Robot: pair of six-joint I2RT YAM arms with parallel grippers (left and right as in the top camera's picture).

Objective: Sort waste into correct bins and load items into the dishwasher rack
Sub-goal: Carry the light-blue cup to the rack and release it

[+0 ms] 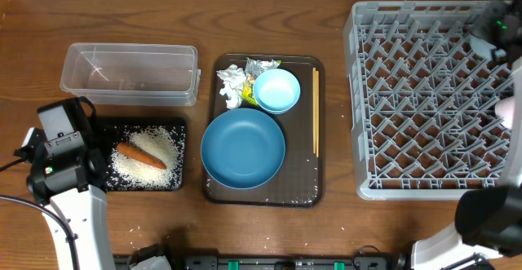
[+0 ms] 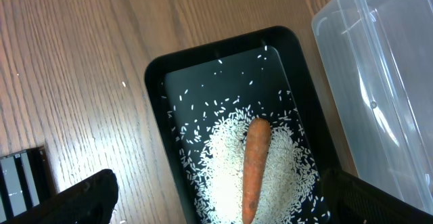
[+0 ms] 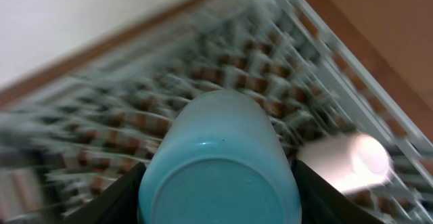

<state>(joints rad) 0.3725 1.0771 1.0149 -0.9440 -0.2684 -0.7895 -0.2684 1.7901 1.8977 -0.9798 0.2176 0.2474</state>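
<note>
Gripping a light-blue cup (image 3: 220, 156), the right hand (image 3: 216, 200) is clamping it with one finger on each side. The cup is showing base-on to the wrist camera. The hand is hovering over the far right part of the dishwasher rack (image 1: 424, 99), which is sitting at the right of the table (image 1: 269, 17). The wrist view is blurring, so I cannot tell whether the cup is touching the pegs. A pale rounded object (image 3: 352, 158) is lying in the rack just right of the cup and is too blurred to name.

The left hand (image 2: 233, 207) is standing wide open and holding nothing. It is hovering above the black tray (image 1: 183, 157) at the near left, apart from what is in it. The carrot (image 2: 256, 163) is lying on top of the rice (image 2: 220, 160) heaped in that tray, with loose grains spreading over the tray floor. The clear tub (image 1: 130, 54) is sitting just beyond the black tray on the far side.

The brown serving tray (image 1: 306, 192) is sitting mid-table, between the bins and the rack.
- The large blue bowl (image 1: 243, 149) is taking up its near half.
- The small light-blue bowl (image 1: 276, 90) is sitting just behind it on the far side.
- The crumpled paper (image 1: 232, 85) and the foil wrapper (image 1: 263, 64) are bunching in the far left corner, against the small bowl.
- The chopsticks (image 1: 316, 111) are lying side by side along the tray's right edge.
</note>
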